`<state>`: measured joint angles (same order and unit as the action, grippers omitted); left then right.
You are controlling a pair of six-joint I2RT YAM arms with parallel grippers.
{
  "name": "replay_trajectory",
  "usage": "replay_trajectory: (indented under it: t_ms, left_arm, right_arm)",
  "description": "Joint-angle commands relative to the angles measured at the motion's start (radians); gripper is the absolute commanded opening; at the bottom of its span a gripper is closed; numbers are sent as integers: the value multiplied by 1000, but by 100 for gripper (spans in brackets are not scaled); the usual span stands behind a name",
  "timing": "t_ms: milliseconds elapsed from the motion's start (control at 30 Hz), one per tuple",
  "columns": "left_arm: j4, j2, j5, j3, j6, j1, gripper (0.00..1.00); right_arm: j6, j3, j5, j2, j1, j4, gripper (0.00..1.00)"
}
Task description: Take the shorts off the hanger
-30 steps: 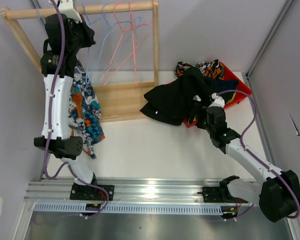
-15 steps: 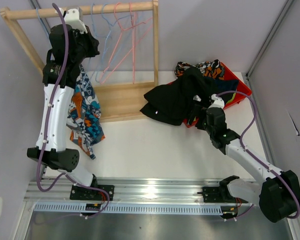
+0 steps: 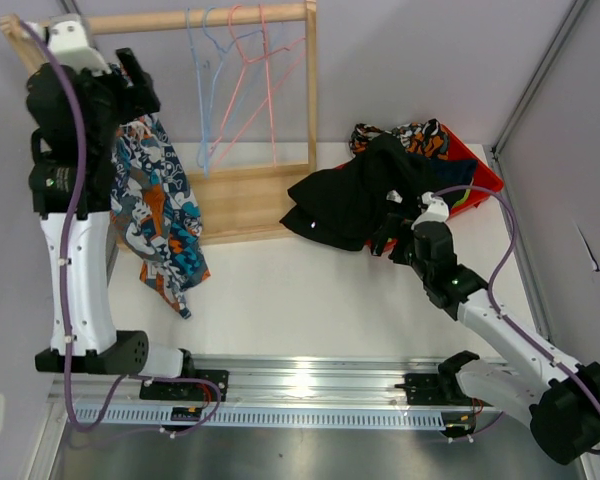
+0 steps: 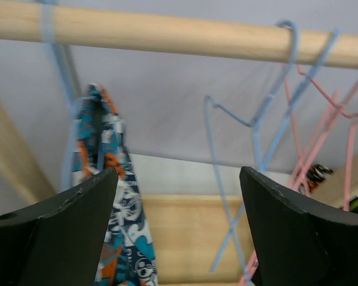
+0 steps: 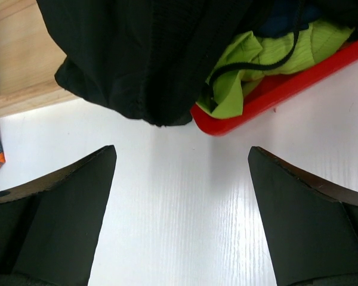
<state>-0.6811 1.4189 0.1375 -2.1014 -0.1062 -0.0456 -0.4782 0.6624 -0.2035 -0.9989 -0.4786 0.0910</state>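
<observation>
The blue-orange-white patterned shorts (image 3: 160,205) hang on a blue hanger (image 4: 58,65) at the left end of the wooden rail (image 3: 210,17). In the left wrist view the same shorts (image 4: 116,220) show by my left finger. My left gripper (image 3: 138,80) is raised just below the rail and open (image 4: 178,174), holding nothing. The black shorts (image 3: 350,195) lie half on the red tray (image 3: 480,178), over the lime green shorts (image 5: 256,56) and a camouflage pair (image 3: 412,135). My right gripper (image 3: 388,232) is open over bare table (image 5: 182,152), just short of the black shorts (image 5: 137,53).
Empty blue hangers (image 3: 205,90) and pink hangers (image 3: 260,85) hang on the rail right of my left gripper. The rack's wooden base (image 3: 245,200) lies below them, its right post (image 3: 311,90) upright. Walls close in at the left and right.
My left gripper has opened and its arm has swung left, away from the empty hangers, which have settled back. The right arm has barely shifted.
</observation>
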Motion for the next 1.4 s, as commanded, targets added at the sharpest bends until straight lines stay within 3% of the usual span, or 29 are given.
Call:
replay_trajectory:
  t_ms: [0, 133, 567, 633, 667, 733, 767, 800, 900, 1167, 1367]
  left_arm:
    - [29, -58, 34, 50, -29, 119, 90]
    - [63, -64, 59, 118, -36, 182, 91]
    - [26, 115, 27, 50, -79, 265, 89]
    - [25, 126, 17, 53, -84, 266, 79]
    - [22, 135, 16, 50, -90, 266, 67]
    - [25, 137, 14, 52, -93, 266, 55]
    - [25, 138, 11, 49, -95, 266, 46]
    - [26, 137, 13, 49, -96, 266, 30]
    - [23, 143, 27, 43, -102, 268, 3]
    - [-3, 147, -74, -25, -130, 253, 0]
    - [6, 140, -96, -265, -108, 147, 0]
  right_arm:
    - [4, 11, -36, 62, -14, 59, 100]
    - [6, -1, -39, 118, -18, 90, 99]
    - [30, -23, -1, 125, -25, 93, 99]
    - [27, -29, -1, 120, -25, 81, 99]
    - [29, -32, 1, 117, -25, 79, 99]
    - [30, -35, 3, 109, -25, 70, 99]
    - [29, -38, 3, 103, -25, 69, 99]
    - [29, -38, 3, 98, -25, 67, 99]
    - [26, -43, 1, 98, -25, 61, 99]
    - [29, -41, 4, 105, -25, 67, 99]
    - [12, -49, 9, 100, -41, 55, 99]
